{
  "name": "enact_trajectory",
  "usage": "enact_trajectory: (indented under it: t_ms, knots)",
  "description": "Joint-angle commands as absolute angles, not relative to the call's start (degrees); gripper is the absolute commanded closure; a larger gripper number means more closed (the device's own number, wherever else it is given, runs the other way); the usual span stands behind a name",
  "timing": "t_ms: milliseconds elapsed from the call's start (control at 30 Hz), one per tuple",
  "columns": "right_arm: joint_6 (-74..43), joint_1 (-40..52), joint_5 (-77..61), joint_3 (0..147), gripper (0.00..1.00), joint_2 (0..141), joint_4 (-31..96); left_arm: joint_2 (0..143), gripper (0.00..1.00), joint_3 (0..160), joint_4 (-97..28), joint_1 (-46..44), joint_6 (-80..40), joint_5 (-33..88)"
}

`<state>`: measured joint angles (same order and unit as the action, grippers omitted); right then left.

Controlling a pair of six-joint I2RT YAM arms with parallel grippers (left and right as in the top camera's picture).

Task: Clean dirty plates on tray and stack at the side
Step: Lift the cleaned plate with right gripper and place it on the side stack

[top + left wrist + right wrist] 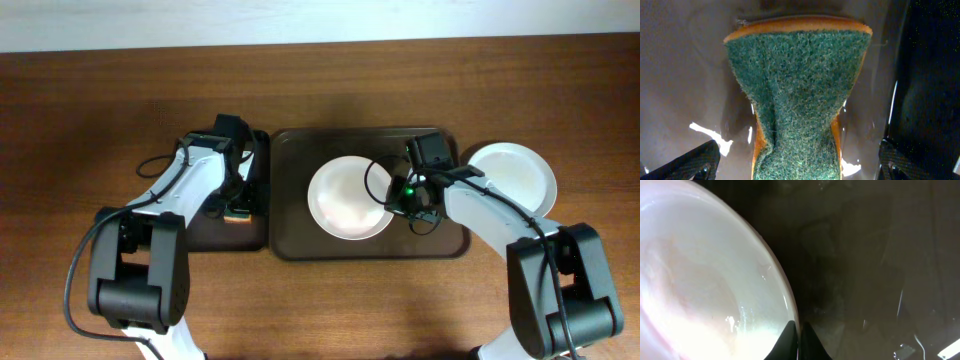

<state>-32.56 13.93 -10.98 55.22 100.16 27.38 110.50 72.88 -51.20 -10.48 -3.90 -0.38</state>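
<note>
Your right hand (403,193) sits at the right rim of the plate (345,200) that lies in the middle of the tray (300,240). In the right wrist view its fingers (812,342) are pressed almost together with the plate's edge caught between them, so it is gripping that plate, whose centre has a faint pinkish tint. A second plate (515,175) rests on the wooden surface (80,100) just beside the tray's right end. Your left hand (236,200) hangs over the narrow tray (205,235) on the left. In its wrist view the fingers (695,162) are spread wide, clear of the green-and-orange sponge (797,100) that lies between them on the wet tray floor.
</note>
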Motion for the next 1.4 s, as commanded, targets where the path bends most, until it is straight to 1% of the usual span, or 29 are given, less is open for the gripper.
enact_trajectory:
  t_ms: [0,133,300,500,600,733,900,967,1200,1367]
  knots:
    - [-29.6,14.2,-10.5,55.8,0.96,99.9,27.6,108.9,0.00,73.9,-51.1,-10.4,-3.6,0.5]
    - [-24.0,14.2,-10.0,58.5,0.96,96.4,28.9,108.9,0.00,73.9,-51.1,-10.4,-3.6,0.5]
    - [-20.9,14.2,-2.1,61.6,0.96,91.0,33.1,108.9,0.00,73.9,-51.1,-10.4,-3.6,0.5]
    - [-15.6,14.5,5.8,61.6,0.96,84.9,33.9,108.9,0.00,73.9,-51.1,-10.4,-3.6,0.5]
    - [-13.0,15.7,12.4,61.7,0.96,83.0,34.8,108.9,0.00,73.9,-51.1,-10.4,-3.6,0.5]
    - [-10.2,20.2,26.1,61.7,0.96,80.8,35.1,108.9,0.00,73.9,-51.1,-10.4,-3.6,0.5]
    - [-5.9,26.5,37.7,61.8,0.96,80.4,34.9,108.9,0.00,73.9,-51.1,-10.4,-3.6,0.5]
    - [-5.7,30.5,45.1,61.8,0.96,80.4,34.9,108.9,0.00,73.9,-51.1,-10.4,-3.6,0.5]
    - [-4.7,39.9,62.9,61.7,0.96,80.4,32.1,108.9,0.00,73.9,-51.1,-10.4,-3.6,0.5]
    - [-4.7,40.9,65.2,61.7,0.96,80.4,30.7,108.9,0.00,73.9,-51.1,-10.4,-3.6,0.5]
